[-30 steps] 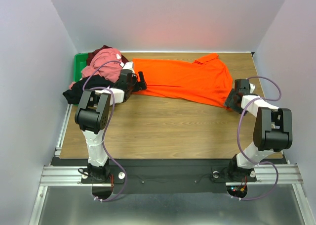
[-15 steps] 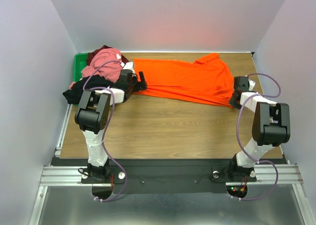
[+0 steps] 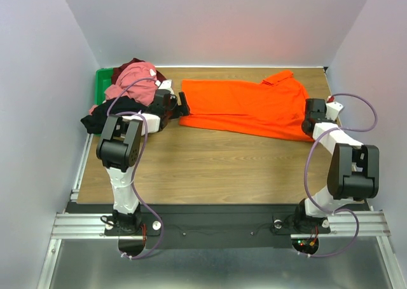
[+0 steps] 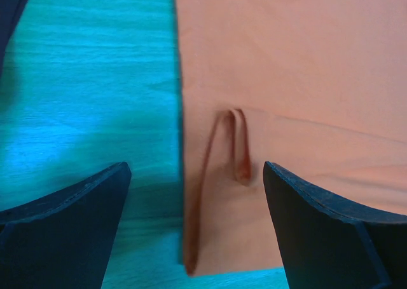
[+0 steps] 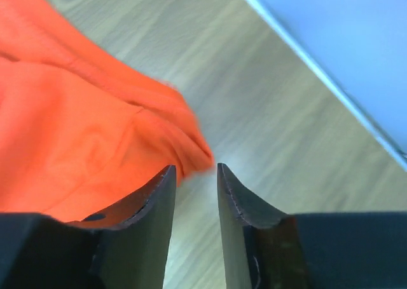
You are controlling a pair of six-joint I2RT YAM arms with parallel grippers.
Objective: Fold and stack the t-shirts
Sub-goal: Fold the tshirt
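Flattening the orange shirt (image 3: 241,108)
Left gripper (image 4: 195,169) gapes over its edge; right gripper (image 5: 196,168) sits narrowed at its corner, hold unclear: tug evenly.

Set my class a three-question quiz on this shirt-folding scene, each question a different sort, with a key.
1. True or false: the left gripper is shut on the orange t-shirt.
2. The heap of other t-shirts lies: A far left, at the green bin; B near right; C centre.
3. Which shirt colour is spread out on the table?
Key: 1 false, its jaws stand open; 2 A; 3 orange.
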